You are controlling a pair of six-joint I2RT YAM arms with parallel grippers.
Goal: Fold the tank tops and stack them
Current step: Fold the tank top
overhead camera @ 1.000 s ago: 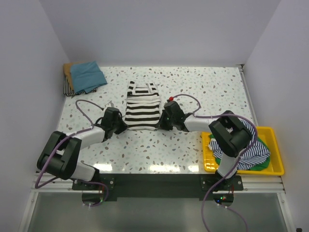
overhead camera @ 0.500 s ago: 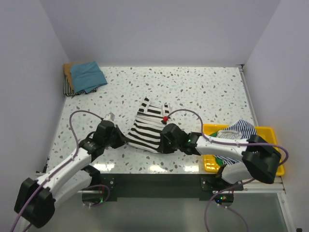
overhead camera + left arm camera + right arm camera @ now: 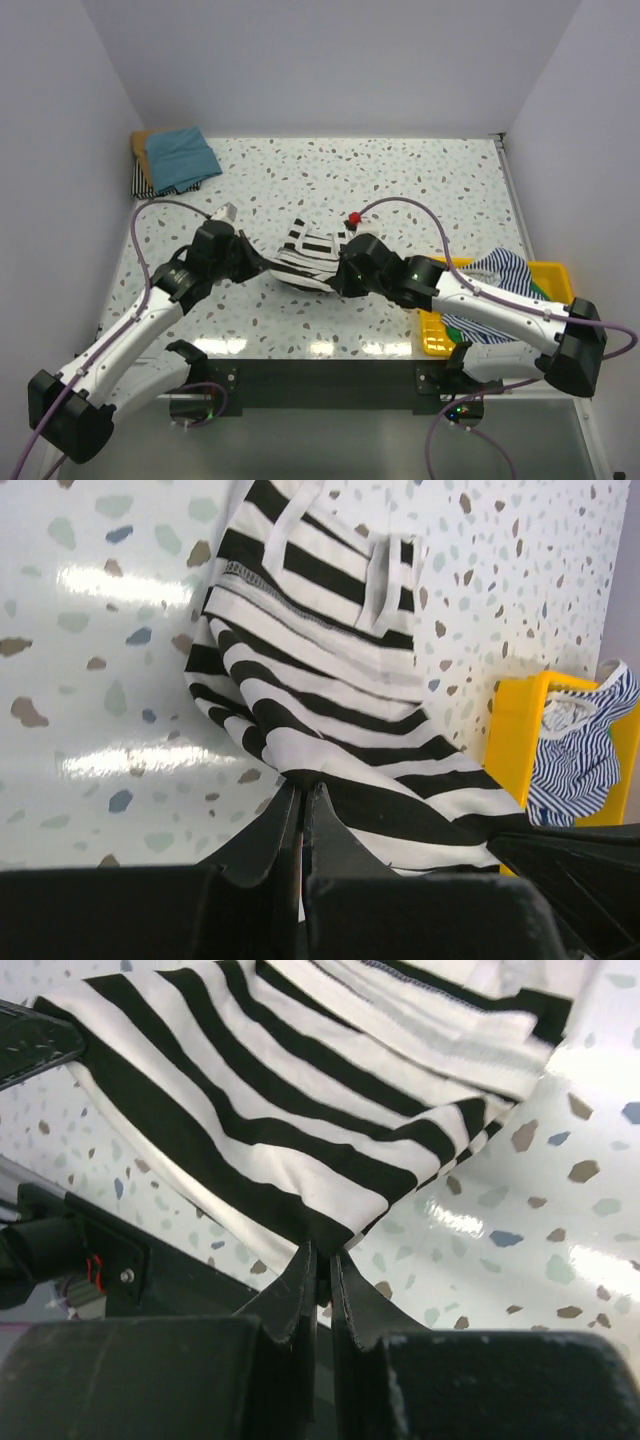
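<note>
At the far left corner of the desk (image 3: 420, 180), a teal tank top (image 3: 180, 155) lies folded on a small pile, with a tan one and a striped one showing beneath it. Nearer the middle, the left hand (image 3: 254, 266) is clenched on one hem corner of the black-and-white striped tank top (image 3: 310, 258); its wrist view shows the fingers pinched tight with cloth between them. A second ago this top lay flat with both hands at its hem. It was then dragged toward the near edge, and now the hem is lifted and carried back over the body. The cloth sags in a loose fold, with the straps on the desk beyond it. The right hand (image 3: 343, 281) grips the other hem corner the same way. This looks like the halving fold under way, and the hem probably needs laying down evenly over the straps before either hand lets go. At the right, a yellow tray (image 3: 431, 335) holds a blue-striped top (image 3: 497, 268) not yet folded.
</note>
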